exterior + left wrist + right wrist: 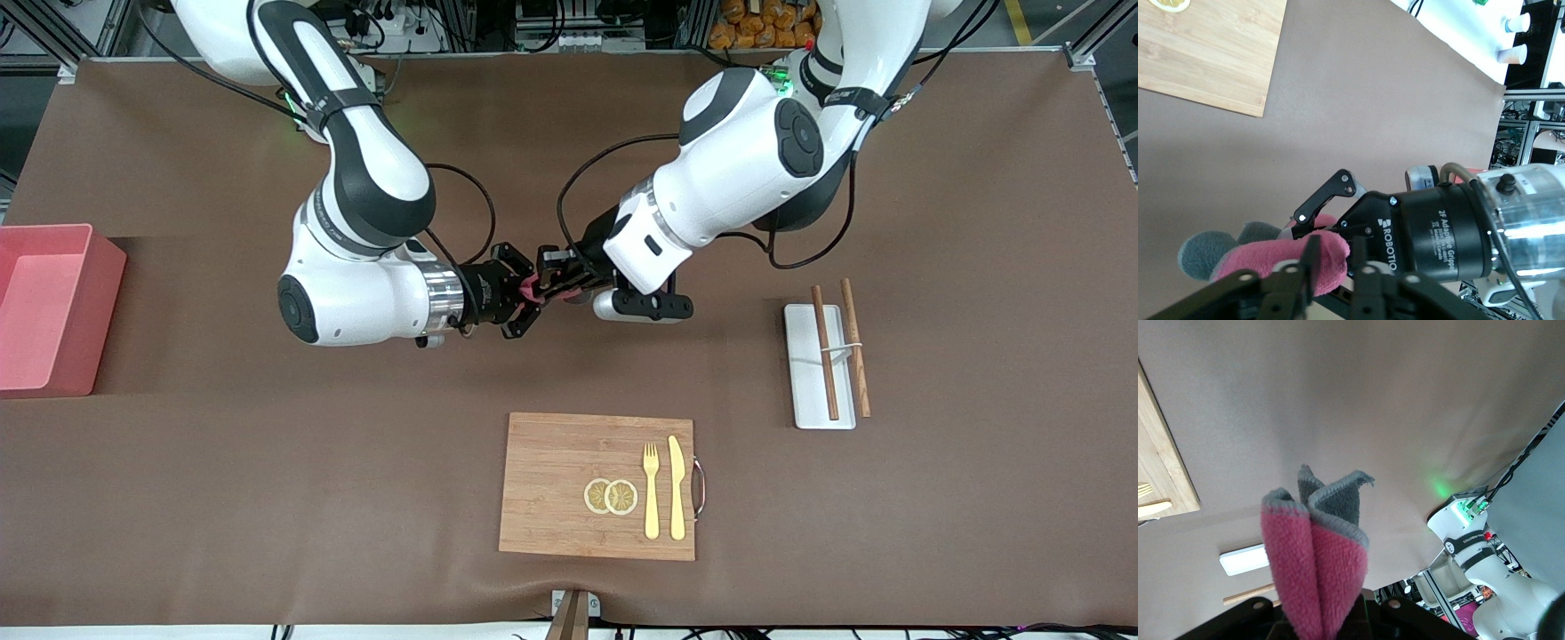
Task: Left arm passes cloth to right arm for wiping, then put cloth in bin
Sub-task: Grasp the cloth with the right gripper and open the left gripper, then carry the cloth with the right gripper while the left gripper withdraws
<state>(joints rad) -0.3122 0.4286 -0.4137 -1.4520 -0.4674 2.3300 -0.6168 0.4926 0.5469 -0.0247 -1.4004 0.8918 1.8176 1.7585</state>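
The two grippers meet above the middle of the table, with the cloth between them. My right gripper is shut on the cloth. In the right wrist view the folded pink and grey cloth rises out of its jaws. My left gripper is at the same end of the cloth. In the left wrist view its fingers stand apart, open, with the cloth's tip loose between them. The right gripper's black fingers also show there. The pink bin stands at the right arm's end of the table.
A wooden cutting board lies nearer the front camera, with lemon slices, a fork and a knife on it. A flat white tray with two brown chopsticks lies toward the left arm's end.
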